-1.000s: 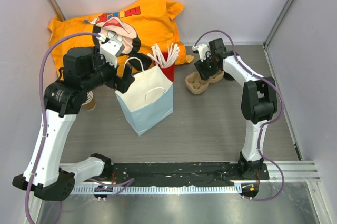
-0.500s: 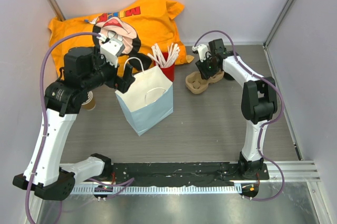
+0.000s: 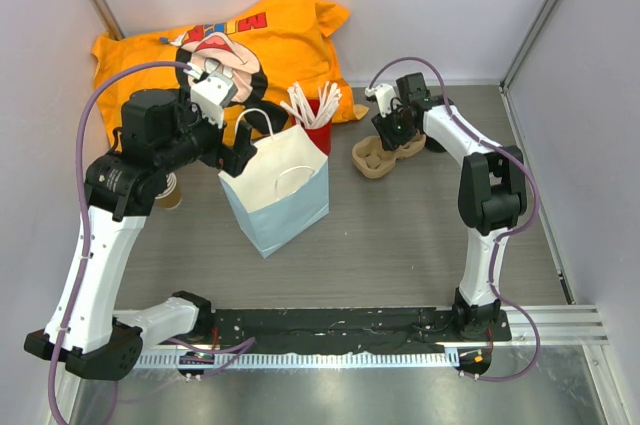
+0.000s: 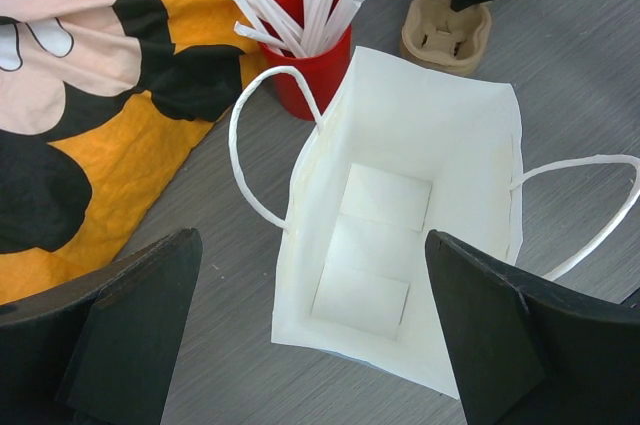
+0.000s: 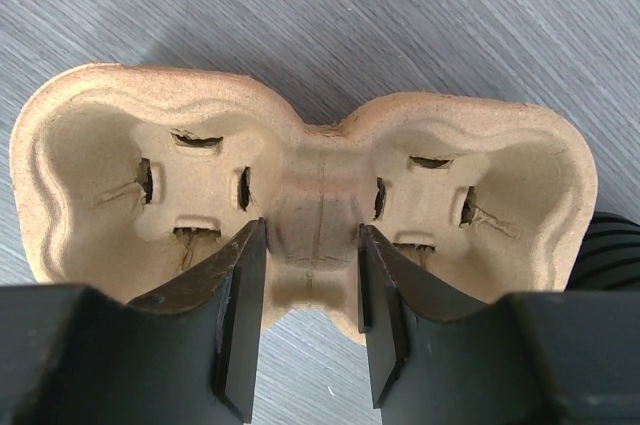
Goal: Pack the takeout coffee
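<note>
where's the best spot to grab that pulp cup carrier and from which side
The cup carrier lies flat, wells up, and narrows at its middle: pinch that centre ridge between the wells, coming straight down from above.

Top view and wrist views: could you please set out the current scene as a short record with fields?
left gripper: open, above the mouth of the paper bag
paper bag: upright, mouth open, nothing visible inside
right gripper: closed on the centre ridge of the cup carrier
cup carrier: both sockets empty
red cup of white sticks: beside the bag
</note>
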